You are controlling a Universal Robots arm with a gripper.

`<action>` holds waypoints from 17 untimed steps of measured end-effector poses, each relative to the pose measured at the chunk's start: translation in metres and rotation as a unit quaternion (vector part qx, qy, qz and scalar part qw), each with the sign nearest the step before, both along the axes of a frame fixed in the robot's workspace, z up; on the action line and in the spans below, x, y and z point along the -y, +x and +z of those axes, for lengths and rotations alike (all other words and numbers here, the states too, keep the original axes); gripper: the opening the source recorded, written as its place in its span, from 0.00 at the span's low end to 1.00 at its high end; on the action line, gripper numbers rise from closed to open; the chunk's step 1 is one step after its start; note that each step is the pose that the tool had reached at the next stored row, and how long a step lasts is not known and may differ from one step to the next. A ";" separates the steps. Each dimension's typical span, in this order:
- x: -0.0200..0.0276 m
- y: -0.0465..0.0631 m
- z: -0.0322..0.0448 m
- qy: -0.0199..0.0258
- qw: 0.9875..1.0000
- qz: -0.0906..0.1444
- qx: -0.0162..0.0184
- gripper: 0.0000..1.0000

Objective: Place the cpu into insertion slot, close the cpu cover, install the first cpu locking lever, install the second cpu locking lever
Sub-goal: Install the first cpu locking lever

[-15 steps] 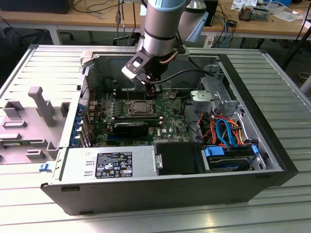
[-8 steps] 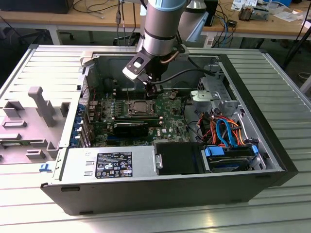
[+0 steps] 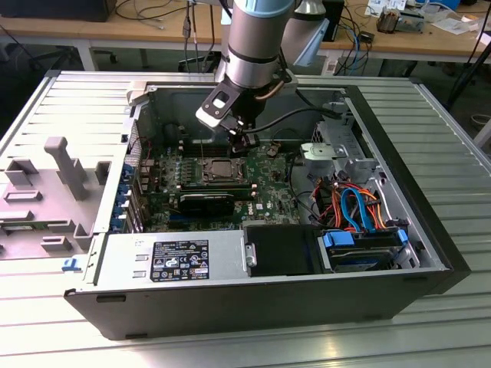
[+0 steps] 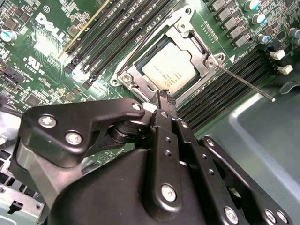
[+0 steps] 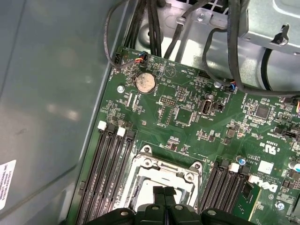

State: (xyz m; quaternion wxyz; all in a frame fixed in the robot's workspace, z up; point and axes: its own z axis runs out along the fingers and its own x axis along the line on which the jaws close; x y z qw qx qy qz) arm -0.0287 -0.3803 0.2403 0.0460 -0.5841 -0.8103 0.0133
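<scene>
Cpu (image 4: 169, 70) sits flat in the insertion slot (image 4: 149, 47). Its silver top shows through the window of the cpu cover (image 4: 200, 49), which lies down over it and, I judge, holds it seated. One locking lever (image 4: 247, 83) stands up, apparently unlatched. Gripper (image 4: 161, 99) hangs just over the cover's edge with fingers pinched narrow on nothing, likely to push.

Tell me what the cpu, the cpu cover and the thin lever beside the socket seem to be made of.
The cpu: metal top, matte silvery-grey with a soft sheen. The cpu cover: stamped sheet metal by its look, duller grey, with thin bent edges. The locking lever: likely steel wire, a slim bright rod.
</scene>
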 end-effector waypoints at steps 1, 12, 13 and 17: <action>0.0000 0.000 0.0000 0.000 1.000 0.002 0.000 0.11; 0.0000 0.000 0.0000 0.000 1.000 0.025 0.000 0.11; 0.0000 0.000 0.0000 0.000 1.000 0.028 0.000 0.11; 0.0000 0.000 0.0000 0.000 0.999 0.036 0.000 0.11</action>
